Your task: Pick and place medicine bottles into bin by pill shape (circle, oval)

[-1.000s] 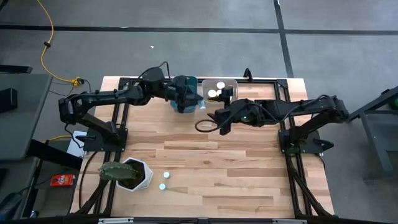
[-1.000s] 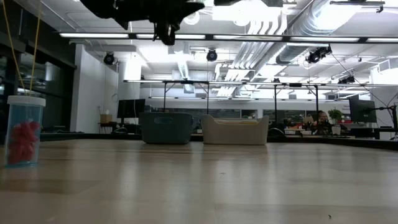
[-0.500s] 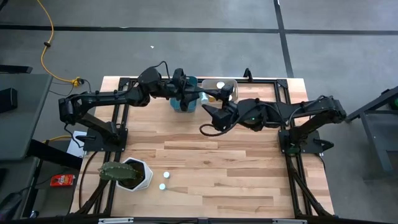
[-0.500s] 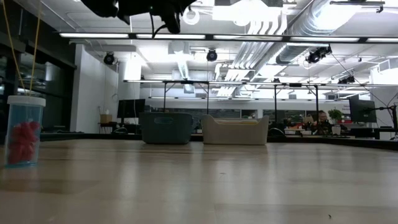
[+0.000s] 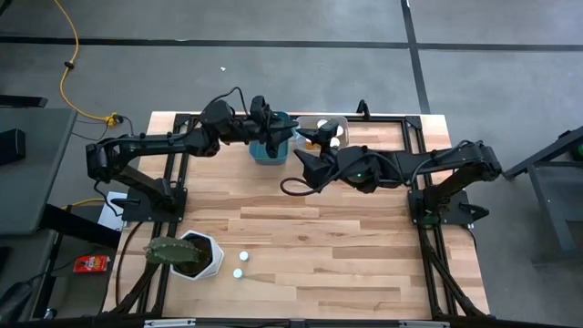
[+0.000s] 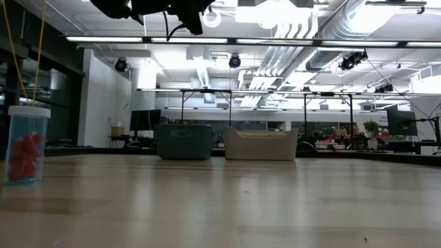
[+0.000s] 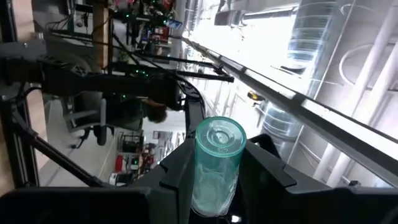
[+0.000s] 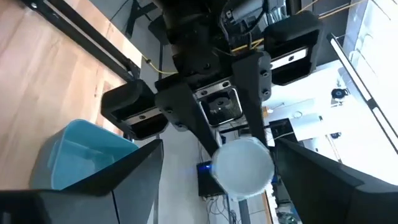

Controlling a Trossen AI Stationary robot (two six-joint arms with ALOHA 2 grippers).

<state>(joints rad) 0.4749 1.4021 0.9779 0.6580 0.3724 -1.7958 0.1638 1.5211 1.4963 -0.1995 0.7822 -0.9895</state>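
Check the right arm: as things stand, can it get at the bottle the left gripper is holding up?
Probably yes. The left gripper is shut on the bottle, cap end toward the right arm. The right gripper is open, and its wrist view shows the white cap between its fingers.

No readable text anywhere

No label, brand, number or sign can be made out in any view; the red packet (image 5: 89, 264) on the floor beside the table (image 5: 364, 264) carries print too small to read.
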